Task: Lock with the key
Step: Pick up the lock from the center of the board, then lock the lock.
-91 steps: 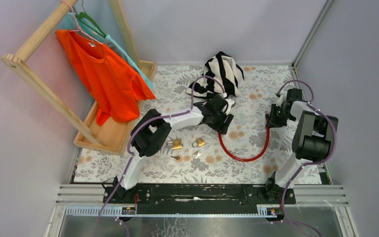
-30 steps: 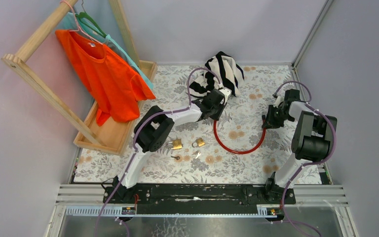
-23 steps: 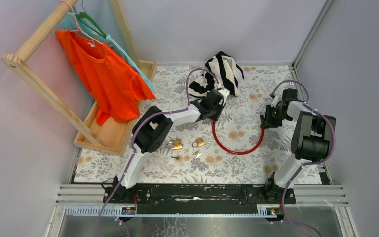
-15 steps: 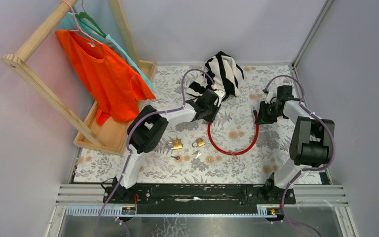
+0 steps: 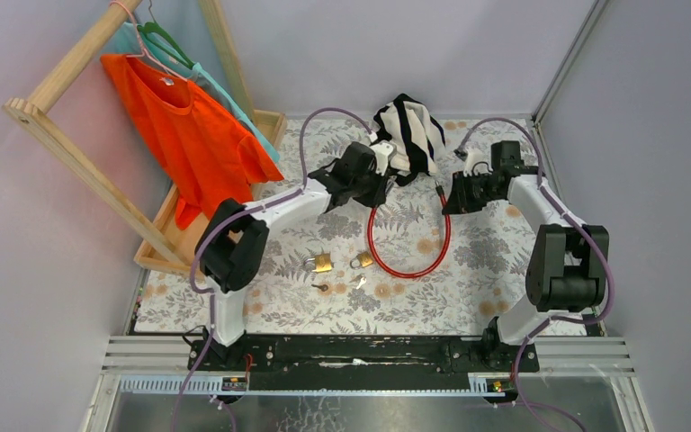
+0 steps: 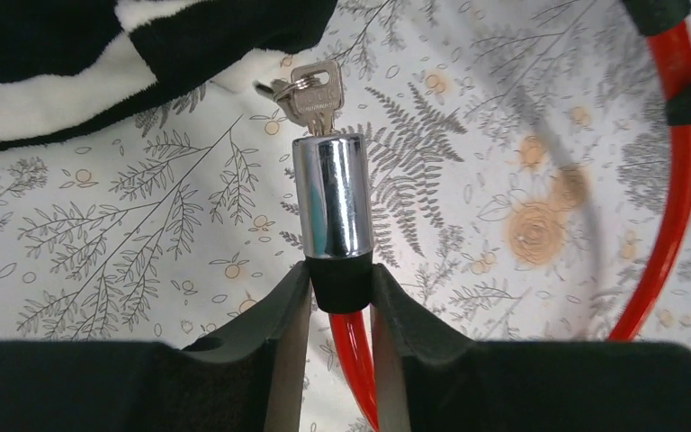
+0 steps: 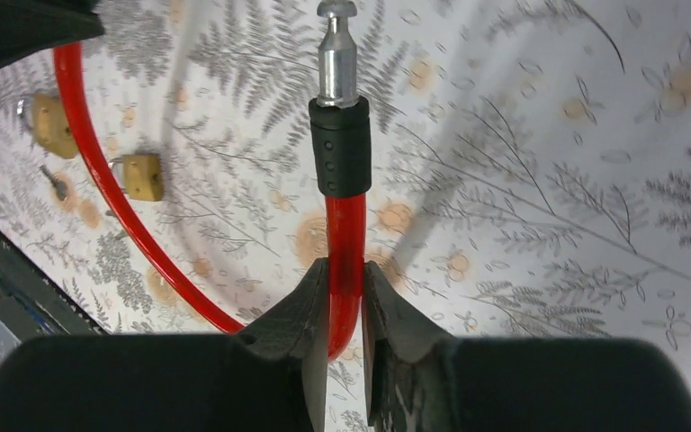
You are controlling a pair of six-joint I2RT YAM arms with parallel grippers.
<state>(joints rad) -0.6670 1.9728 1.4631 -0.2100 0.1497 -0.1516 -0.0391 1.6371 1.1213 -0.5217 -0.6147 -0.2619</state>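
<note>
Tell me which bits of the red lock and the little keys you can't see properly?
- Key blade: left wrist view, hidden inside the barrel.
- Cable: right wrist view, lower part hidden behind the right gripper.
- Padlocks: top view, too small to tell if locked.
- Loose keys: top view, too small for shape.

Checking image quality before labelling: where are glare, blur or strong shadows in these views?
Left wrist: the shiny chrome lock cylinder shows bright vertical reflections; the black jaws at the bottom look soft. Right wrist: the silver metal locking pin is sharp, the brass padlocks beyond it blurred. Top external: even light, soft shadows.
</note>
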